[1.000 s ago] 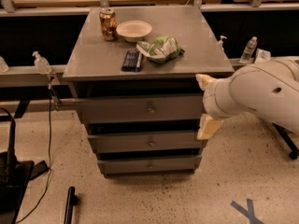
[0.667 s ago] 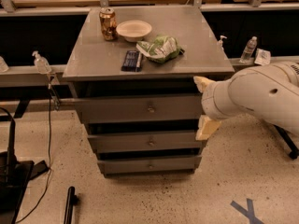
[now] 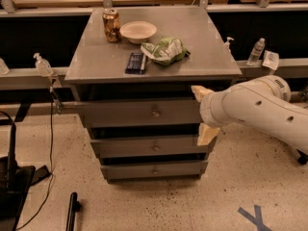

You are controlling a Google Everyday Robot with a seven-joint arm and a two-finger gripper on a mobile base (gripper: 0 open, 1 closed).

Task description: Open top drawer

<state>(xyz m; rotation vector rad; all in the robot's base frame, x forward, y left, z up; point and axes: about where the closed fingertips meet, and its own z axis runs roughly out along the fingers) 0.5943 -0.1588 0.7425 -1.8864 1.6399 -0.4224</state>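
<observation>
Grey sheet metal, flat-faced: top drawer, the widest and tallest of three stacked in the front of the table, directly under its slab. Position: face upright, apparently shut or nearly so, with a dark gap along its upper edge. Fitting: one small round brass knob at the centre of the face — the only purchase offered.

Handling, as judged: rigid, not fragile. The deep tray likely gives it some weight and drag on its runners, so a straight, level pull toward the camera suits it. The knob is small and smooth, probably slippery under a loose pinch, so the hold should close squarely behind its head. Pulling from one end of the face risks skewing the tray in its slides.

End effector: at 3 o'clock of the knob, at the right end of the drawer face, well apart from the knob. Two cream fingers are spread wide, one at 12 o'clock near the face's upper edge, the other at 6 o'clock level with the middle drawer. Nothing is held between them, and whether either finger touches the metal cannot be told. The opening far exceeds the knob and would need narrowing.

Also on the table: can, bowl, green bag — none in the pull path.
</observation>
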